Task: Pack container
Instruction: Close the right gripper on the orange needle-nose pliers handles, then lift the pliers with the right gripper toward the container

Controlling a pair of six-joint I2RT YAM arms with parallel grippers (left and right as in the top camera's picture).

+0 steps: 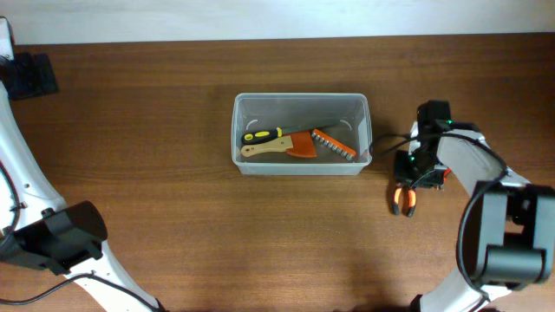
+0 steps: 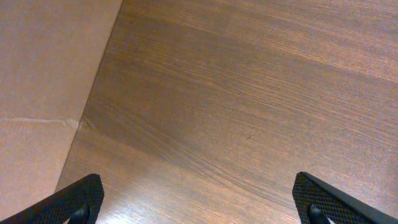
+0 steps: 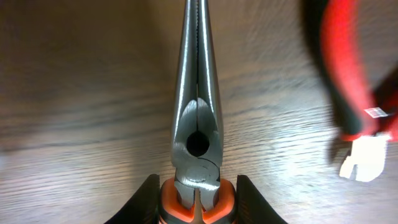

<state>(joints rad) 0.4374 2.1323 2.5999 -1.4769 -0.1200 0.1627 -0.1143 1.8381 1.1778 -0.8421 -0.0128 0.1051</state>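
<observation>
My right gripper [image 3: 198,182] clenches the pliers [image 3: 198,124] by their orange handles, my left gripper [image 2: 199,199] hangs spread and empty, and the container [image 1: 301,97], near my right one, already holds several tools [image 1: 290,143], so I judge packing nearly done.

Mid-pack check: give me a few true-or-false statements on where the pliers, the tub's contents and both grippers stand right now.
1. The needle-nose pliers lie inside the container. False: they are outside it, gripped at the handles by the right gripper.
2. A yellow-and-black-handled screwdriver lies in the container. True.
3. The left gripper holds a tool. False: it is open, with only the table beneath it.
4. The pliers' jaws are closed together. True.
</observation>
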